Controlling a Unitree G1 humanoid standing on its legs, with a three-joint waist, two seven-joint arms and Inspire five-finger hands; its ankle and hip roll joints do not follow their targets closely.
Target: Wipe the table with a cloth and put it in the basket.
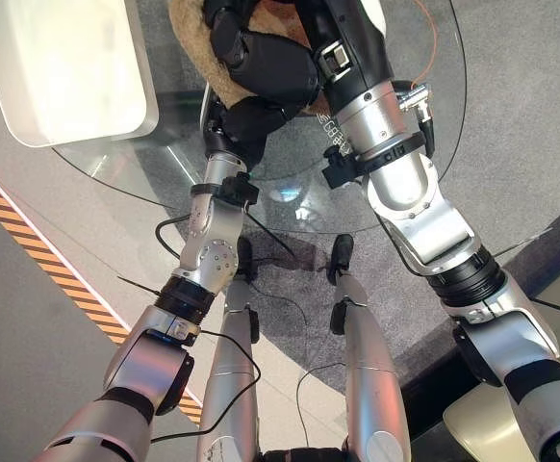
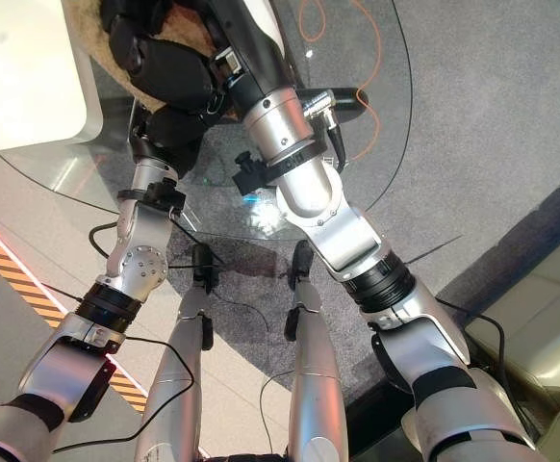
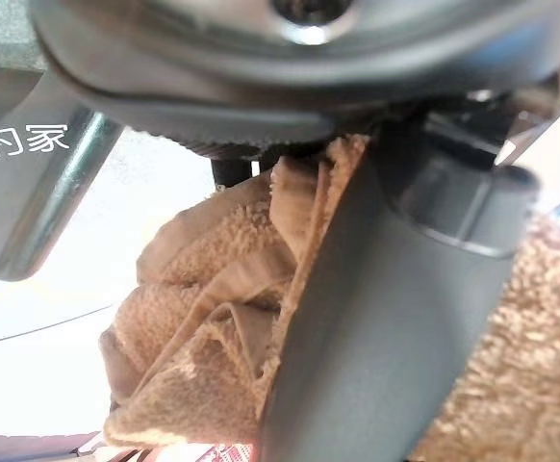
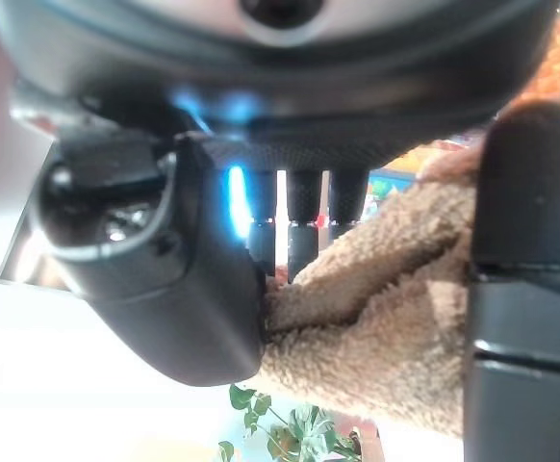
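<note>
Clutching the tan cloth [image 1: 195,43] — both hands, fingers seemingly curled — beside a white tray [image 1: 59,67].

One cloth [image 1: 195,48], two hands, one table [image 1: 434,96]

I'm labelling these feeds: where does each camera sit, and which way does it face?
Left eye: on the head, looking down at the table, both arms, cloth.
Right eye: same scene from slightly aside.
Left wrist: along the left robot hand, curled in cloth.
Right wrist: along the right robot hand, gripping cloth.
All share the cloth.
</note>
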